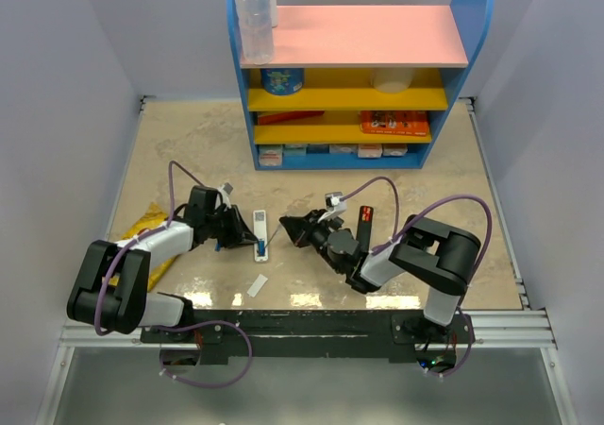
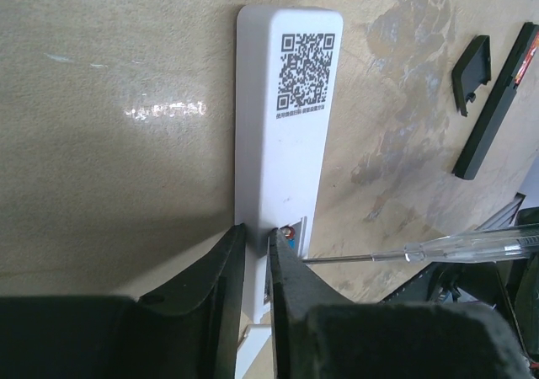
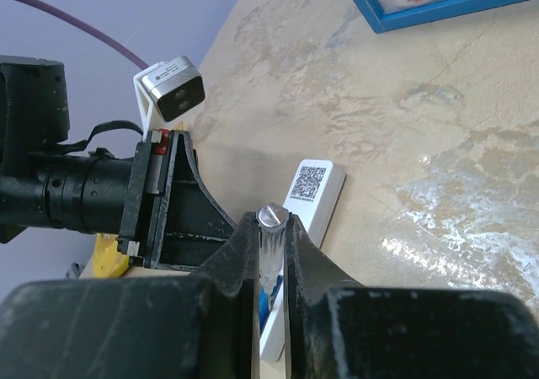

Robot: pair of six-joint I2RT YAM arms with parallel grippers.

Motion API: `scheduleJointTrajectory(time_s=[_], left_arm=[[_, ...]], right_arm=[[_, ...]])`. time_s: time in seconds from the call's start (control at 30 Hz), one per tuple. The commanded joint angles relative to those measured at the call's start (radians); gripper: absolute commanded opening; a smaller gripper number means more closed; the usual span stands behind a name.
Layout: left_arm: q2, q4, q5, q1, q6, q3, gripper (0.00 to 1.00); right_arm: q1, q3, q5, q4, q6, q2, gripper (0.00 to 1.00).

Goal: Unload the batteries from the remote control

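Prying step: the remote control (image 2: 286,118) lies face down on the table (image 2: 118,168), compartment open at its near end, where the batteries (image 2: 289,232) show red and blue. The left gripper (image 2: 258,242) jaws pinch the remote control's side wall. The right gripper (image 3: 270,227) jaws clench a screwdriver (image 2: 438,246), its tip at the batteries. The next move probably calls for gentle upward levering while the remote control is held steady.

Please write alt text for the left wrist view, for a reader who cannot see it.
The left tool pinches the near end of a white remote lying QR code up, where the batteries show as red and blue specks. A clear-handled screwdriver reaches its tip there from the right.
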Motion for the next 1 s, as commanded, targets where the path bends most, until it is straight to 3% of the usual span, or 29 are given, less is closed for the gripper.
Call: scheduleJointTrajectory(time_s=[0.0, 0.4, 0.97], left_arm=[[-0.001, 0.0, 0.039, -0.021, -0.02, 0.022, 0.26], [-0.054, -0.196, -0.102, -0.005, 0.05, 0.196, 0.42], [-0.048, -0.224, -0.141, 0.051, 0.102, 0.204, 0.44]], right_arm=[[0.017, 0.014, -0.077, -0.155, -0.032, 0.009, 0.0], [0.011, 0.112, -0.051, -0.285, -0.077, -0.022, 0.0], [0.005, 0.221, -0.064, -0.368, -0.112, -0.041, 0.0]])
